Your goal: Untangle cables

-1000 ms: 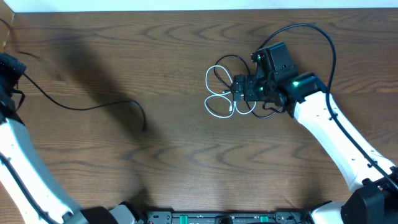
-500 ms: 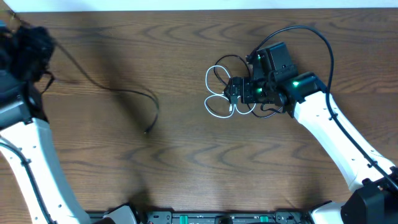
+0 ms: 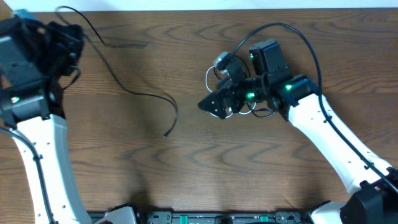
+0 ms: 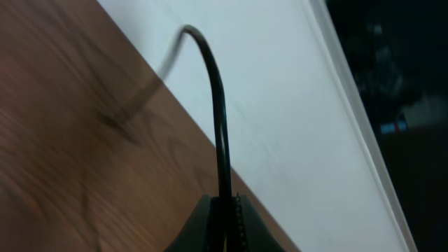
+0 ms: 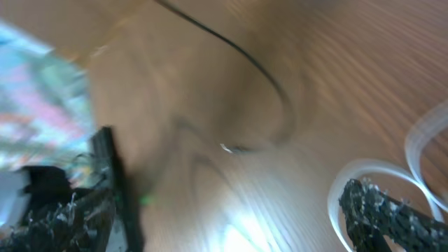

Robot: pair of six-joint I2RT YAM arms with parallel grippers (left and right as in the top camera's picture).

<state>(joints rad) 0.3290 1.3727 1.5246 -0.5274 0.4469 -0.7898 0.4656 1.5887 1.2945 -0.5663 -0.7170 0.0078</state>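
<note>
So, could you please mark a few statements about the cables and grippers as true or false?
1. The left gripper is shut on a black cable. True.
2. The right gripper is clamped on the white cable. False: its jaws stand open, with the white loops beside one finger.
3. The black cable's free end lies on the table, between the two arms. True.
4. The white cable lies beside the left gripper. False: it lies under the right gripper, far from the left one.
</note>
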